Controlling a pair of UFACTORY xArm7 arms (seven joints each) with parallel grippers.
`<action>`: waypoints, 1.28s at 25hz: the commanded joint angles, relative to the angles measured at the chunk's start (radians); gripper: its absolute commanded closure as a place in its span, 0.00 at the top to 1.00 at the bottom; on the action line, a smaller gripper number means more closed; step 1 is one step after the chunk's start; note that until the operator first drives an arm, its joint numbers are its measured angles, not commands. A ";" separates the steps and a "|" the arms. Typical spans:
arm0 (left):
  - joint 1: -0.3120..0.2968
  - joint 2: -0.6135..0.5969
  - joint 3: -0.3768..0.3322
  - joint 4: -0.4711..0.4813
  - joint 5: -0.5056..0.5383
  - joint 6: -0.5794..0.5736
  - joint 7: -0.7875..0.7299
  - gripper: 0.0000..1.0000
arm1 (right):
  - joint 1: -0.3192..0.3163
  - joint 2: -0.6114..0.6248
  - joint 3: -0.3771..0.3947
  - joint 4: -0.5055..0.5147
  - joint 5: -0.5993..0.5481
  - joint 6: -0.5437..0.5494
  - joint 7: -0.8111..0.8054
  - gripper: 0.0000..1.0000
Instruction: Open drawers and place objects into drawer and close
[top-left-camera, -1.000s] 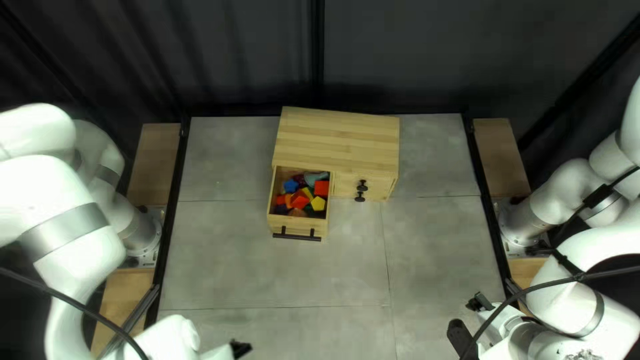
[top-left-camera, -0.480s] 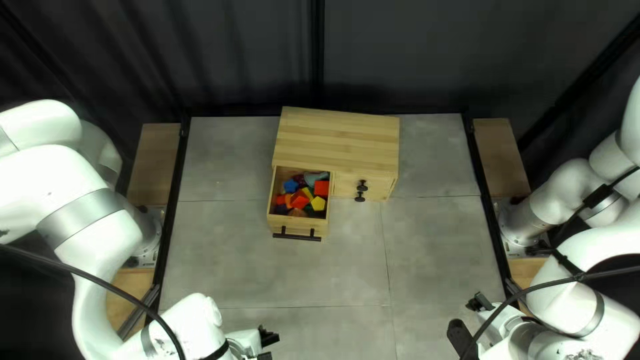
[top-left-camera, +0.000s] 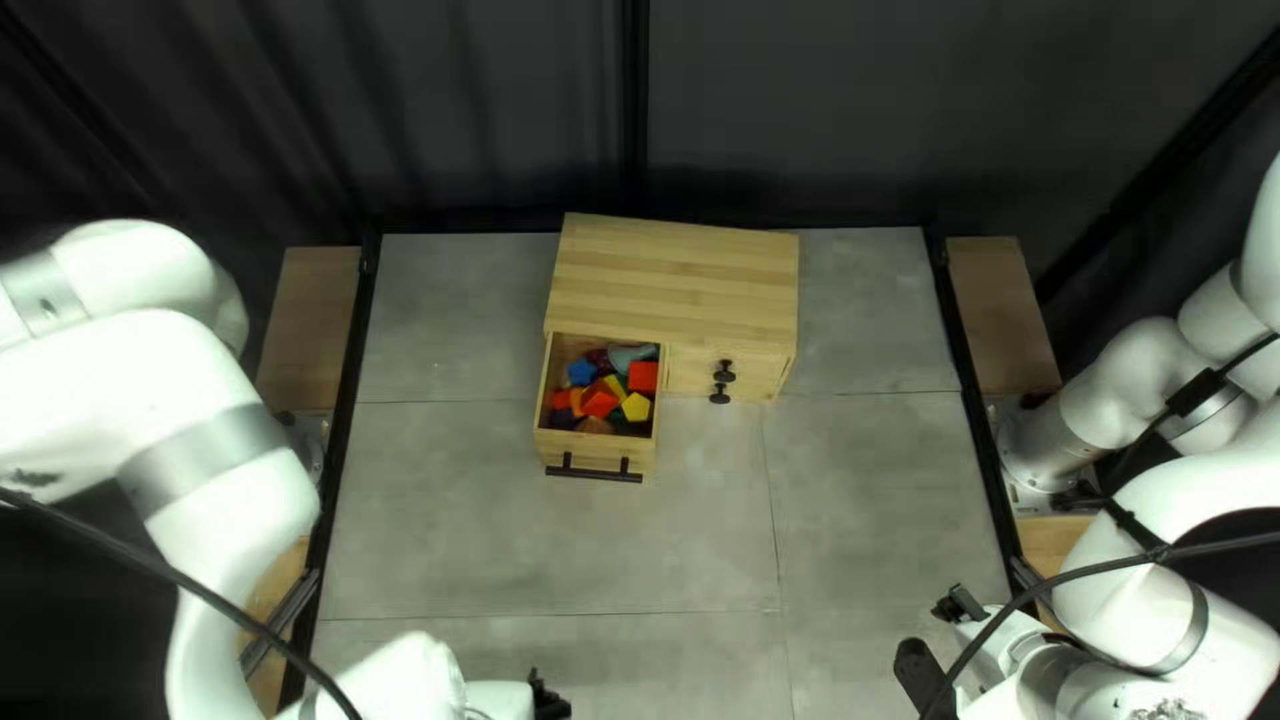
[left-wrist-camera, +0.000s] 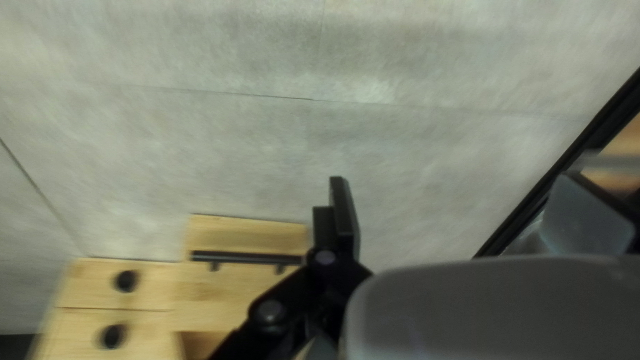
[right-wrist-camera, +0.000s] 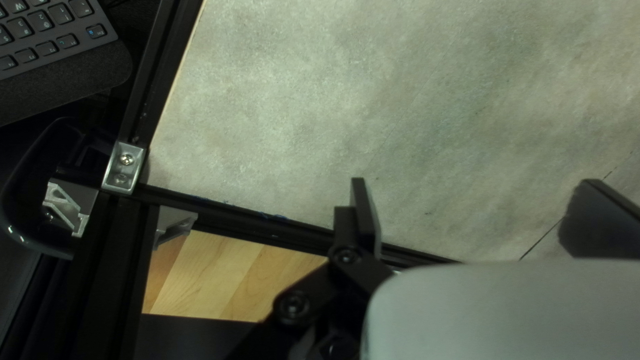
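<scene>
An open drawer [top-left-camera: 596, 452] of coloured blocks [top-left-camera: 602, 400] was seen at the front of a wooden cabinet [top-left-camera: 680, 274], well apart from the left gripper [top-left-camera: 550, 696], which was positioned at the table's near side in the top left view. The left gripper's fingers [left-wrist-camera: 345, 210] were spread wide, with nothing held. In the left wrist view, the drawer's black bar handle [left-wrist-camera: 247, 258] was framed beside one finger, outside the gap; in the top left view, the near stretch of tabletop [top-left-camera: 560, 547] was interposed between gripper and handle.

Red, yellow, blue and green pieces were heaped inside the drawer. Beside it, two round black knobs [top-left-camera: 723, 383] were shown one above the other on the cabinet's closed fronts. The left arm [top-left-camera: 200, 440] was crossed by a black cable [top-left-camera: 200, 587].

The right gripper [top-left-camera: 938, 638] was pictured at the lower right of the top left view, well apart from the cabinet. Its fingers, too, were parted widely, with nothing gripped. In the right wrist view, the table was bordered by a black rail [right-wrist-camera: 267, 223], joined at the corner by a metal bracket [right-wrist-camera: 125, 167], with part of a keyboard [right-wrist-camera: 43, 33] captured beyond the frame.
</scene>
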 commanded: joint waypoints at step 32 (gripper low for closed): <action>0.138 -0.131 0.048 -0.292 0.065 -0.314 0.021 1.00 | 0.000 0.000 0.000 0.000 0.000 0.000 0.000 1.00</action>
